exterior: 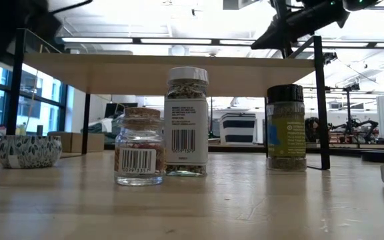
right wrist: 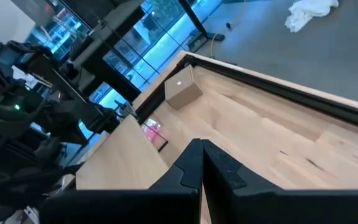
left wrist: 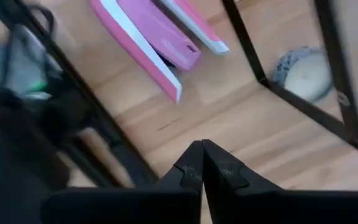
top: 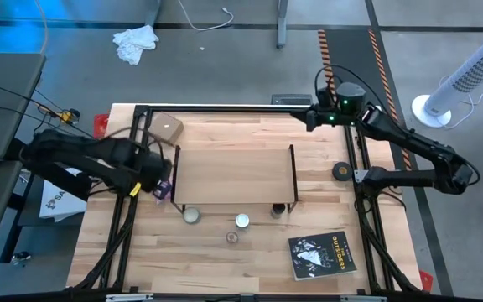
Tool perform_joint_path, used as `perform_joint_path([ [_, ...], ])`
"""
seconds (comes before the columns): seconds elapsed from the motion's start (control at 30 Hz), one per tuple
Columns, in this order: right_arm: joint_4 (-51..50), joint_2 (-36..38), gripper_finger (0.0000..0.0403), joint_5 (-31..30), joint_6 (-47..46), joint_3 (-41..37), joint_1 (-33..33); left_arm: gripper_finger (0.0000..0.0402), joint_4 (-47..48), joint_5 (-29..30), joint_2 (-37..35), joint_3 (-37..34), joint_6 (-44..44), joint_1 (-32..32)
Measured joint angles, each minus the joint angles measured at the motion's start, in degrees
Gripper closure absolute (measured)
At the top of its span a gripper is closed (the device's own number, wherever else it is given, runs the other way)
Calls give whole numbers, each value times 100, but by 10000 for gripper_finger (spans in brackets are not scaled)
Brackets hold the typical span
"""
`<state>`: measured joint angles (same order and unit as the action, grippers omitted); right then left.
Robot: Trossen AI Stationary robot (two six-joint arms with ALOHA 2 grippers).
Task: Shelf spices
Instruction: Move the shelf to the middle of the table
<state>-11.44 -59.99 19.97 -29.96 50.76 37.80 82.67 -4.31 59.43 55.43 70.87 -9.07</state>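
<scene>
The left end effector [left wrist: 202,163] has its two fingers pressed together with nothing between them. It hangs above the surface [top: 250,260] just off the left end of the shelf [top: 233,174]. Just past its tip lie pink flat items [left wrist: 160,43], and a little farther, beside a black shelf leg, sits the flat pale round tin [left wrist: 306,71].

The right end effector [right wrist: 202,163] is likewise closed and empty. It is raised over the far right corner of the surface, well apart from the jars, and looks across the shelf's light wood top toward a small cardboard box [right wrist: 182,90] near the far left corner.

The shelf stands mid-surface between the two end effectors, nothing resting on its top. All three spices stand upright on the surface by the shelf's near edge, away from both end effectors. The white-capped jar [exterior: 187,120] is in the middle. The small clear glass jar [exterior: 139,147] with brownish contents and a barcode label stands just beside it, slightly nearer the surface's front edge. The dark-capped jar [exterior: 286,127] stands next to the shelf's near right leg, the one of the three nearest the right end effector.

A book [top: 322,253] lies flat toward the near right corner, and a small dark round object [top: 340,171] rests at the right edge of the surface, beneath the right arm.
</scene>
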Motion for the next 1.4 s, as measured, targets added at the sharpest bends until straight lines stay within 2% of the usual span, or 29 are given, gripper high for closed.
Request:
perform_joint_path([
  [0.2,-9,0,403,4,-1,0,2,401,-1259,12,-52,-935,1419,-391],
  [0.27,-6,0,403,10,0,0,2,401,-1660,134,-49,-1140,1813,-534],
  [0.37,-6,0,403,15,-1,0,2,401,-1628,613,-66,-1261,2655,-801],
  [0.53,1,0,403,17,-19,0,2,401,-1590,1759,-128,-1282,4417,-1237],
  [0.7,4,0,403,20,-4,0,2,401,-1648,2455,-290,-936,4985,-1603],
  [0.87,4,0,403,63,-4,0,7,401,-669,3190,-305,-293,5629,-1848],
  [0.97,4,0,403,63,-4,0,7,401,326,3029,-248,-165,5788,-1690],
  [1.17,4,0,403,66,-151,0,7,401,804,2967,57,-264,5762,-927],
  [1.4,4,0,403,222,-257,0,7,401,746,2529,685,-635,5740,-582],
])
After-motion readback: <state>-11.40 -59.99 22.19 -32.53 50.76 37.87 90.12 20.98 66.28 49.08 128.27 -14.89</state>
